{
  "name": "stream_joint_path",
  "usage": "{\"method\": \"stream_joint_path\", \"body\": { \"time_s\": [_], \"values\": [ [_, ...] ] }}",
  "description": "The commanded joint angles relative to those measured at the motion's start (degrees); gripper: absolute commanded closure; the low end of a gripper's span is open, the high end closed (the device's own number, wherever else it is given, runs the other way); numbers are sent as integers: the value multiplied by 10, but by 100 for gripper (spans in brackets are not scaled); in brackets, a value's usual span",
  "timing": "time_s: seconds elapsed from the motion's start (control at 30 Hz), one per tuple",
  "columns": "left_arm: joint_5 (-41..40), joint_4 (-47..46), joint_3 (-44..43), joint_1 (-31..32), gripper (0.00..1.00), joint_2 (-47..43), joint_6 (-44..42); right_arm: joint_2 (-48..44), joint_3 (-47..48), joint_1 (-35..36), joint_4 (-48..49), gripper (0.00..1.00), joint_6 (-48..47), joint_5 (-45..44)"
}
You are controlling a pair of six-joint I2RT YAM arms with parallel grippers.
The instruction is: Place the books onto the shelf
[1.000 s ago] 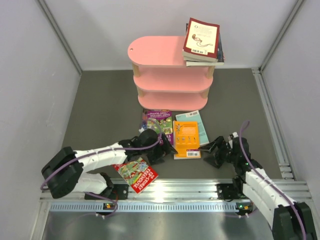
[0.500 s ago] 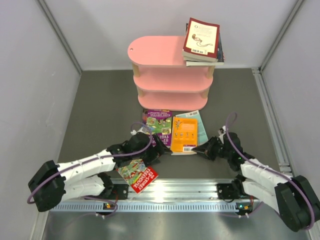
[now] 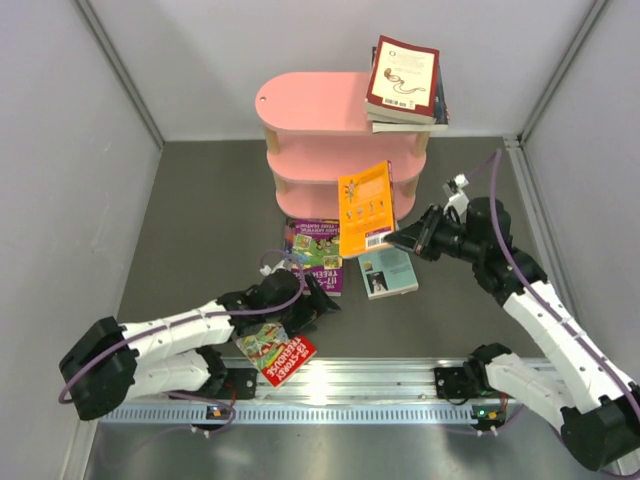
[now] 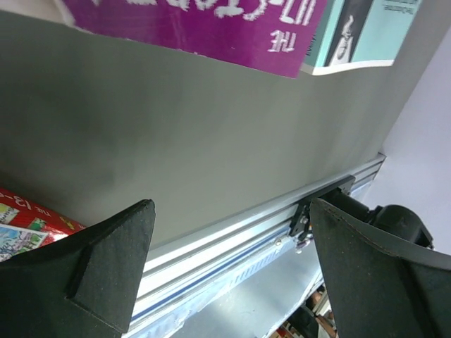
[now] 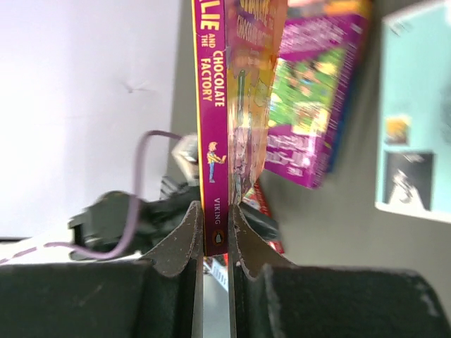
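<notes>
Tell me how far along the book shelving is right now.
Done: a stack of books sits on top of the shelf. In hand: the right gripper, jaws shut, holds the orange book raised in front of the shelf. Still to go: the purple book, the teal book and the red book lie on the table; the left gripper hangs open by the red one.

One shelf (image 3: 310,102), four loose books (image 3: 315,245) (plus stack (image 3: 404,75))

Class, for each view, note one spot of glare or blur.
Top view: glare on the metal rail. Left wrist: lettering on the purple book is soft. Right wrist: the held book has a sharp spine, the teal book behind is blurred.
</notes>
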State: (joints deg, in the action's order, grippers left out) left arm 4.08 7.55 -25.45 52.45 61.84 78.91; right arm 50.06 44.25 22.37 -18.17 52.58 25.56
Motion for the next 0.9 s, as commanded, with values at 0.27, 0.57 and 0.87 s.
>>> {"method": "stream_joint_path", "body": {
  "time_s": [0.27, 0.57, 0.87],
  "values": [
    [-12, -15, -27, -2, 5, 27, -16, 92, 154, -23, 51, 100, -7, 40],
    [-21, 64, -41, -7, 4, -10, -39, 149, 61, -165, 249, 100, 89, 96],
    [-19, 95, -2, -44, 4, -72, -26, 284, 94, -208, 363, 100, 144, 150]
  ]
}}
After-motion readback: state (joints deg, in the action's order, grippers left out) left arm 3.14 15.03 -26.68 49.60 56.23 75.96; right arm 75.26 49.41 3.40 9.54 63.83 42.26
